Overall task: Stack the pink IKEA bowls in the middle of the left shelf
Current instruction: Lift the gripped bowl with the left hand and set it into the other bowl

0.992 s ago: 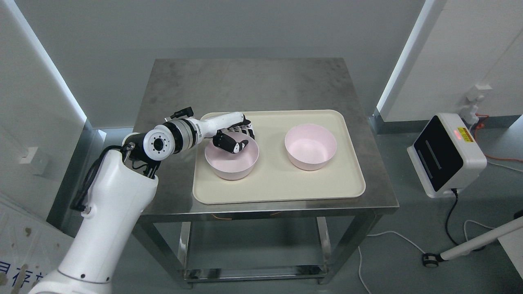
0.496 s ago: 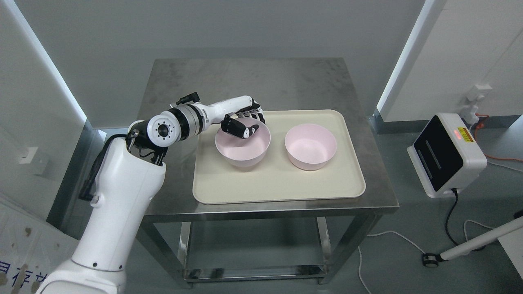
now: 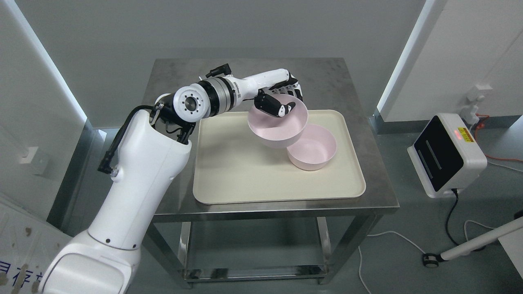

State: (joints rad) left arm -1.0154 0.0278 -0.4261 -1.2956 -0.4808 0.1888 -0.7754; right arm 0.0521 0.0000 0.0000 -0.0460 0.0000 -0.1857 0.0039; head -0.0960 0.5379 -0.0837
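The fingers (image 3: 291, 87) of the left hand (image 3: 280, 98) are closed over the far rim of one pink bowl (image 3: 278, 126), with the thumb inside the bowl and the remaining fingers outside its wall. This held bowl is raised clear of the tray (image 3: 229, 171) and tilted, its opening turned toward the near left. In the head view it overlaps the far left rim of the second pink bowl (image 3: 312, 153); whether the two touch cannot be told. The second bowl stands upright on the right half of the tray. The tray is placed on the near half of the steel surface (image 3: 245, 77), close to its front edge. The left arm (image 3: 143, 171) is extended from the near left corner.
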